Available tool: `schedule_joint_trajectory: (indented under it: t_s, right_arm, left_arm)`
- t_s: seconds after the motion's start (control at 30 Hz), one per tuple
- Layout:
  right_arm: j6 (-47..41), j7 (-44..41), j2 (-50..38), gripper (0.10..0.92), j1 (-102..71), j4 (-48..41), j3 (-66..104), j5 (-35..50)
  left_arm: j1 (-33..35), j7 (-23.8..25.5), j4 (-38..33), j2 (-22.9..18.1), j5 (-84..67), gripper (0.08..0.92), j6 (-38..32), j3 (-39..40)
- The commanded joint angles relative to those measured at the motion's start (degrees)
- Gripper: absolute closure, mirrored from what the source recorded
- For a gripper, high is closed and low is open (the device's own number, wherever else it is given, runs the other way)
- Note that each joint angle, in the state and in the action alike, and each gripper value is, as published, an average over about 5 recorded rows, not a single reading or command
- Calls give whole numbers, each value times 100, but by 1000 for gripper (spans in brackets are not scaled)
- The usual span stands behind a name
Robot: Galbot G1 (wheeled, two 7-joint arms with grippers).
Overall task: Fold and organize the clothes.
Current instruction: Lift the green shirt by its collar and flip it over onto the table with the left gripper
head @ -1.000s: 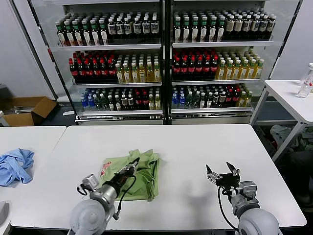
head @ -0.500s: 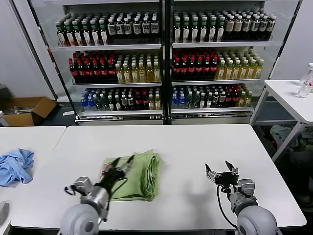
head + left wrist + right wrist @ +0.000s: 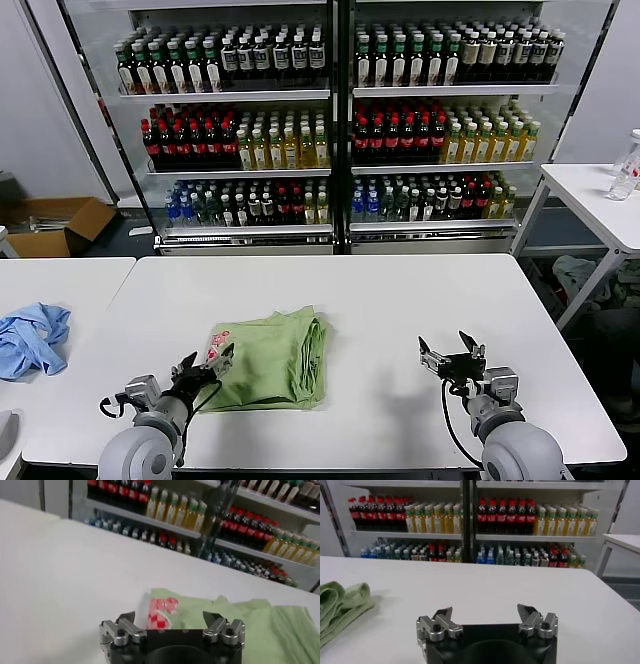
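The folded light green polo shirt lay just beside the open left gripper (nearer arm); the right gripper, open, sat well apart.

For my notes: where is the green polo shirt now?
In the head view the green polo shirt lies folded on the white table, left of centre, beside the open left gripper.
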Motion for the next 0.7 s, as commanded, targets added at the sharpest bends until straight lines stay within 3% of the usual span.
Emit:
schedule_joint_trajectory:
  t_s: [0.03,0.2,0.7]
  right_arm:
    - [-4,6,-3,203,-112,96,70,-6]
    - [-12,12,-27,203,-214,199,154,-4]
    - [-19,34,5,203,-452,423,253,-21]
  left_arm:
    - [-76,130,512,-88,-90,183,11,184]
    - [-74,205,402,-89,-411,274,-25,106]
    - [-110,527,523,-402,-3485,707,-85,-833]
